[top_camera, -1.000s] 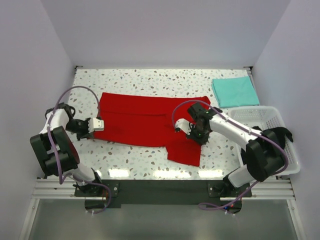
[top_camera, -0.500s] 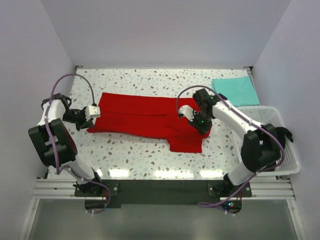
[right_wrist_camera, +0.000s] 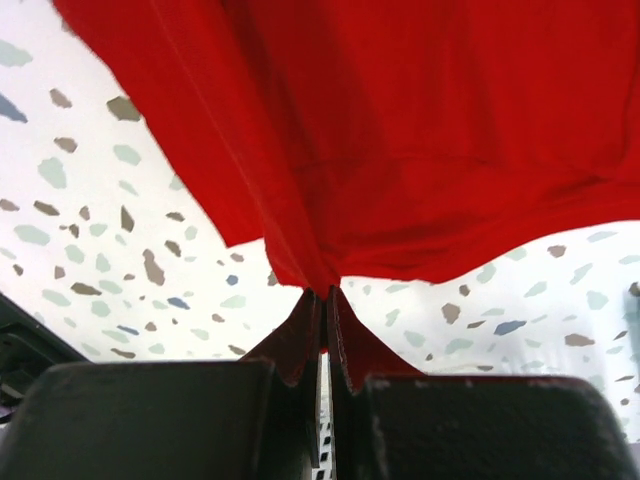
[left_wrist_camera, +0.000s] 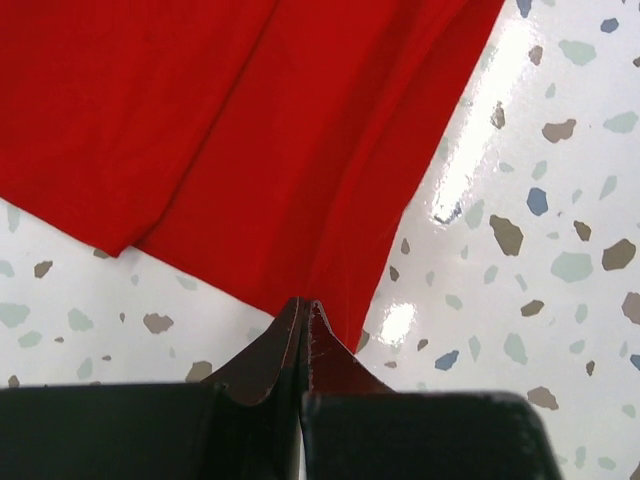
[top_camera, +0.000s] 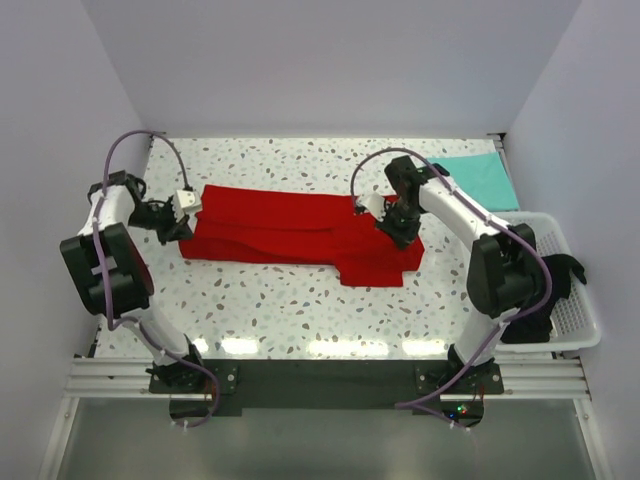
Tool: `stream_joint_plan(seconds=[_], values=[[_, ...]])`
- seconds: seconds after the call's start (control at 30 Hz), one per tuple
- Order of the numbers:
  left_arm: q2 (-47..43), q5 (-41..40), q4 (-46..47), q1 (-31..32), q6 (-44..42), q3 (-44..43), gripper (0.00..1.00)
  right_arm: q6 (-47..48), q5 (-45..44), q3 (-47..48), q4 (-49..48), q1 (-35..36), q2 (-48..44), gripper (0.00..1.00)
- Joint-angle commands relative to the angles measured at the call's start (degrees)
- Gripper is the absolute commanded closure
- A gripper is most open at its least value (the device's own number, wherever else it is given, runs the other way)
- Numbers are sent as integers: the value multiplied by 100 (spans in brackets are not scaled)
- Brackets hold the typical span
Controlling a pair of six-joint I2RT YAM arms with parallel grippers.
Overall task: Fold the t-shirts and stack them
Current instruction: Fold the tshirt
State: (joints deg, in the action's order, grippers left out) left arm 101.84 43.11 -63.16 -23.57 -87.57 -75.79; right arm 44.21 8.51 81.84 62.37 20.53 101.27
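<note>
Top external view, from left to right: the left gripper [top_camera: 186, 226] sits near the table's left edge, its dark fingers pressed together on the left hem of the red t-shirt [top_camera: 290, 230]. In the left wrist view the left gripper [left_wrist_camera: 305, 312] pinches a thin fold of that soft, matte cloth, with creases running away from the pinch.

The shirt lies spread as a long, flattened band across the middle of the glossy, white, speckled table [top_camera: 300, 310]. Shallow ridges run along its length, and a sleeve-like flap juts toward the near edge on the right. A band of speckled tabletop shows in front of the shirt and another behind it, toward the far wall.

The right gripper [top_camera: 398, 236] is closed on the shirt's right end. In the right wrist view the right gripper [right_wrist_camera: 325, 300] clamps a gathered point of red cloth, which fans out above it.

Further right, a mint-teal t-shirt [top_camera: 490, 185] lies folded flat and square in the far right corner, apart from the red one. A white plastic lattice basket [top_camera: 572, 305] stands at the right edge.
</note>
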Motion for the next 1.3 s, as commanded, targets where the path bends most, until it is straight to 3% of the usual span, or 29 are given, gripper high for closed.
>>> stream_joint_plan(seconds=[0.0, 0.73, 1.27], values=[[90, 171, 461, 221, 494, -217, 100, 150, -51, 393, 188, -67, 234, 100], [995, -198, 998, 450, 1040, -859, 100, 211, 89, 2291, 724, -480, 1790, 100], [1311, -215, 1270, 529, 1382, -1096, 100, 220, 142, 2863, 689, -726, 2309, 100]])
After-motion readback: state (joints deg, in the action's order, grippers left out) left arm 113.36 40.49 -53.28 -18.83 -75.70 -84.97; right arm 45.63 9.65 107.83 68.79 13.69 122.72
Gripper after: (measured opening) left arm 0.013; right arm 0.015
